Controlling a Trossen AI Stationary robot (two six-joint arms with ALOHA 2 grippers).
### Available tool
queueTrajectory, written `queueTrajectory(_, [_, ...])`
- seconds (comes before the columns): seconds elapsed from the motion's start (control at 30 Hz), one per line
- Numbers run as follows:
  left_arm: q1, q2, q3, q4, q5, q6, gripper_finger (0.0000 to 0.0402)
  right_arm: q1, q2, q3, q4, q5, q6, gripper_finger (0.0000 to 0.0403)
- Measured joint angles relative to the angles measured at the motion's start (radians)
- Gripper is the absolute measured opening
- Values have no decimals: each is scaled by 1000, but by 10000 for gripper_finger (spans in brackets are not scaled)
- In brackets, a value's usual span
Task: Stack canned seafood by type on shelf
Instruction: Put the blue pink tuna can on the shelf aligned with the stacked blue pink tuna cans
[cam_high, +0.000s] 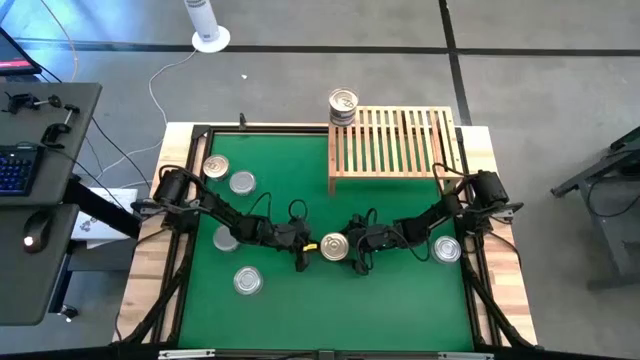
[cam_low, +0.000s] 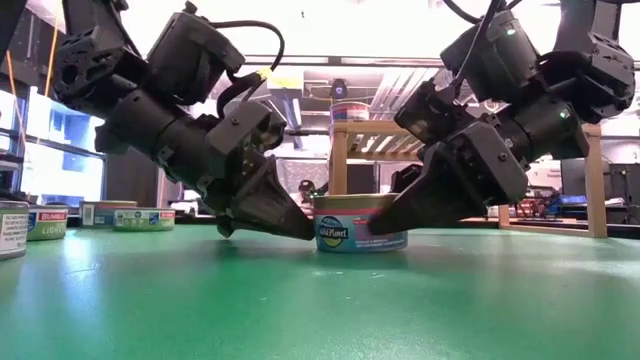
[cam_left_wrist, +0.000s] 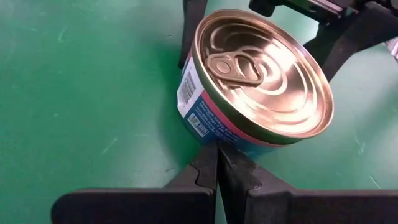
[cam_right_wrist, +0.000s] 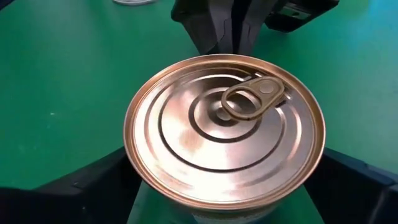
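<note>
A gold-lidded can (cam_high: 334, 246) with a blue and pink label stands upright on the green mat at mid-table. My left gripper (cam_high: 306, 247) is shut, and its tips meet the can's left side. My right gripper (cam_high: 353, 246) comes from the right and is open, with one finger (cam_right_wrist: 87, 186) on each side of the can (cam_right_wrist: 224, 130). Several more cans, all but one silver-lidded, rest flat on the mat: two at far left (cam_high: 242, 183), two at near left (cam_high: 247, 281) and one at right (cam_high: 447, 249). The slatted wooden shelf (cam_high: 395, 140) stands at far right, with a short stack of cans (cam_high: 343, 104) on its far-left corner. My left gripper touches the can's side wall low down (cam_left_wrist: 214, 138) with its shut fingertips (cam_left_wrist: 208, 163), coming slanting down from the table's left. The can stands flat on the mat. My right gripper has its fingers close beside the can's rim; whether they touch it I cannot tell.
The shelf's slats to the right of the stack are bare. The mat's near middle and near right hold no cans. A wooden frame (cam_high: 495, 200) borders the mat, and a desk with a keyboard (cam_high: 12, 170) stands off the table's left.
</note>
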Motion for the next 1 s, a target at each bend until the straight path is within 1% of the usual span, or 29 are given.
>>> queueTrajectory(0.1, [0, -19, -3, -30, -2, -1, 0, 5, 1, -8, 17, 12, 14, 371])
queueTrajectory(0.17, [2, -50, -11, -79, -12, -10, 0, 10, 1, -19, 33, 33, 34, 364])
queueTrajectory(0.23, [3, -86, -21, -152, -37, -20, 0, 18, 1, -34, 45, 56, 53, 362])
queueTrajectory(0.3, [1, -114, -30, -235, -69, -27, 0, 31, 1, -46, 64, 55, 69, 361])
queueTrajectory(0.47, [0, -168, -33, -374, -146, -30, 0, 58, 0, -58, 123, 73, 76, 359])
queueTrajectory(0.57, [0, -176, -34, -395, -176, -34, 0, 61, -2, -58, 173, 79, 78, 358])
queueTrajectory(0.63, [0, -176, -35, -398, -176, -35, 0, 61, -24, -59, 187, 73, 72, 358])
queueTrajectory(0.73, [0, -176, -35, -400, -177, -37, 0, 61, -99, -60, 182, 54, 39, 358])
queueTrajectory(0.83, [-1, -176, -35, -400, -180, -36, 0, 56, -214, -60, 138, 49, -22, 358])
queueTrajectory(0.9, [-1, -176, -35, -400, -189, -36, 0, 43, -308, -58, 83, 47, -63, 358])
queueTrajectory(1.0, [-1, -176, -35, -399, -202, -35, 0, -2, -450, -27, -56, 85, -117, 358])
